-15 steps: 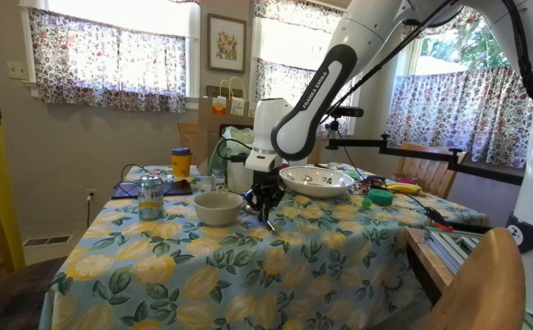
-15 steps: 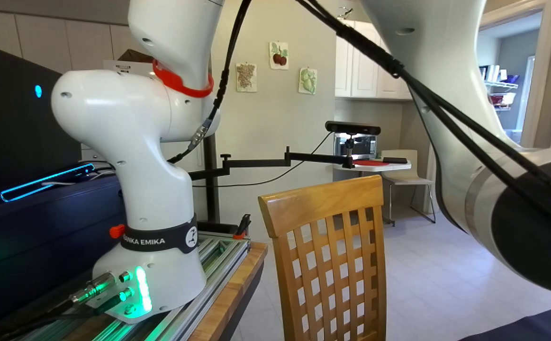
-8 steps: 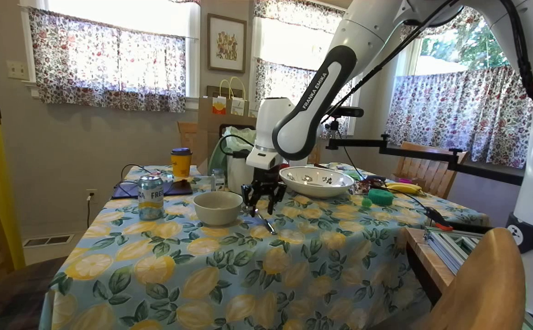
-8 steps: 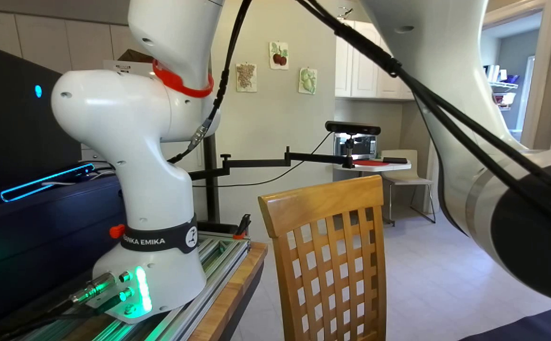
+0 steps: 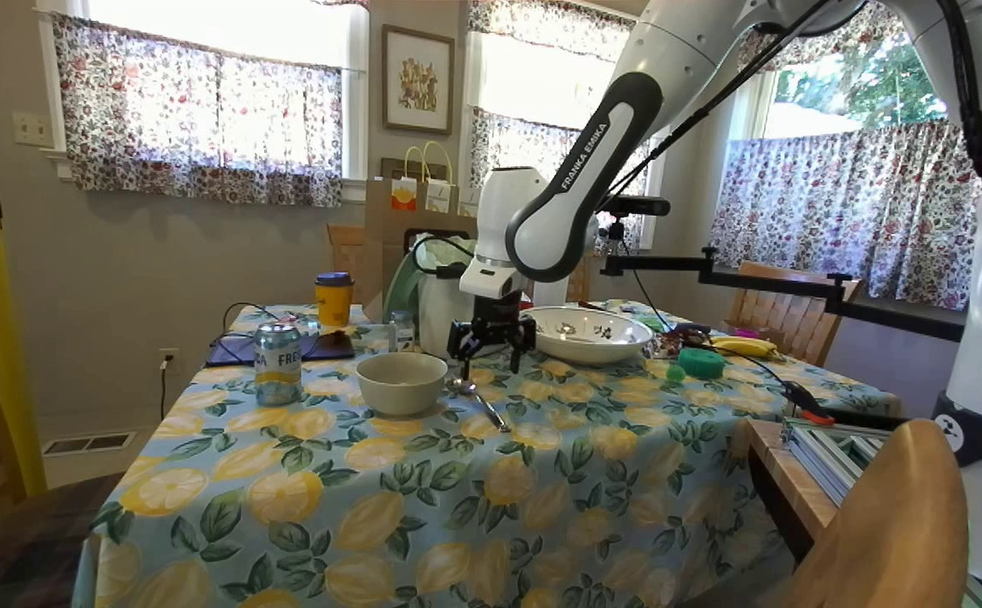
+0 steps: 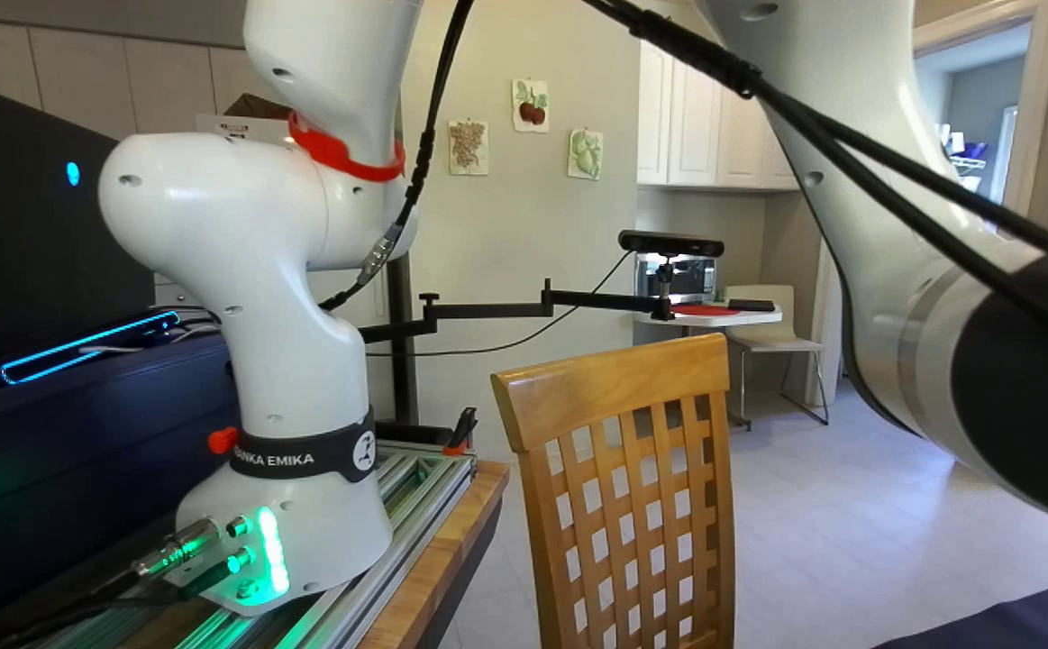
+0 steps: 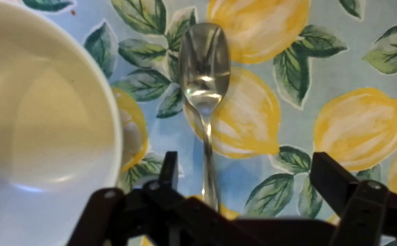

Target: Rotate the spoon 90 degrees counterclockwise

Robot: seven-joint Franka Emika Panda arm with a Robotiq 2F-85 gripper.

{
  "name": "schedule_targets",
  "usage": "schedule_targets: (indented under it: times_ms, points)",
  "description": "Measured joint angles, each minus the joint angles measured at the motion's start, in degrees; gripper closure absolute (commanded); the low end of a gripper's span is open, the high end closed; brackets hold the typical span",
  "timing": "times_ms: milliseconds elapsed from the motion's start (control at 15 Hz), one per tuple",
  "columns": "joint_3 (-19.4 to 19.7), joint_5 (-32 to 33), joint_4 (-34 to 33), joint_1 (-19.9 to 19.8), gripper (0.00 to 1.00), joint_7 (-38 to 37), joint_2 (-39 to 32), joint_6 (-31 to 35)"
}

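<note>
The silvery metal spoon (image 5: pixel 488 410) lies flat on the lemon-patterned tablecloth, just beside the small white bowl (image 5: pixel 402 397). In the wrist view the spoon (image 7: pixel 204 65) points its scoop to the top of the picture, with the handle running down; the handle's end is hidden behind the gripper's body. My gripper (image 5: pixel 491 370) hangs above the spoon, clear of it. Seen from the wrist, the gripper (image 7: pixel 245 160) has its fingers wide apart and nothing held between them; the handle shows between the two fingers, closer to the left one.
The small bowl's rim (image 7: pixel 116 136) is close to the left finger in the wrist view. A can (image 5: pixel 278 365) stands beyond that bowl, and a large patterned bowl (image 5: pixel 583 346) sits behind the gripper. A white bin (image 5: pixel 444 312) and a yellow cup (image 5: pixel 334 300) stand farther back.
The gripper has opened and let go of the spoon, then risen above it. The spoon stays on the cloth.
</note>
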State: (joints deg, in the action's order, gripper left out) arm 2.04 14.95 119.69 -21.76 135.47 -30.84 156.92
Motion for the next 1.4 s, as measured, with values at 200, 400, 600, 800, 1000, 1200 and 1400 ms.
schedule_targets:
  times_ms: [200, 400, 600, 800, 1000, 1200, 1400]
  points:
    - [0.2, -0.1, 1.4, 0.1, 0.0, 0.0, 3.1, -2.7]
    - [-0.1, -0.6, 3.6, 0.7, 0.0, 0.2, 6.6, -5.7]
    - [-1.0, -2.6, 6.2, 1.5, 0.0, 1.1, 10.3, -8.9]
    - [-1.8, -5.4, 9.3, 2.8, 0.0, 3.0, 14.2, -10.0]
    - [-1.9, -8.0, 12.4, 4.6, 0.0, 5.3, 17.8, -10.8]
    - [-1.7, -9.7, 14.5, 6.2, 0.0, 6.1, 20.4, -11.6]
    - [-0.4, -9.9, 15.3, 7.6, 0.0, 5.4, 21.6, -11.8]
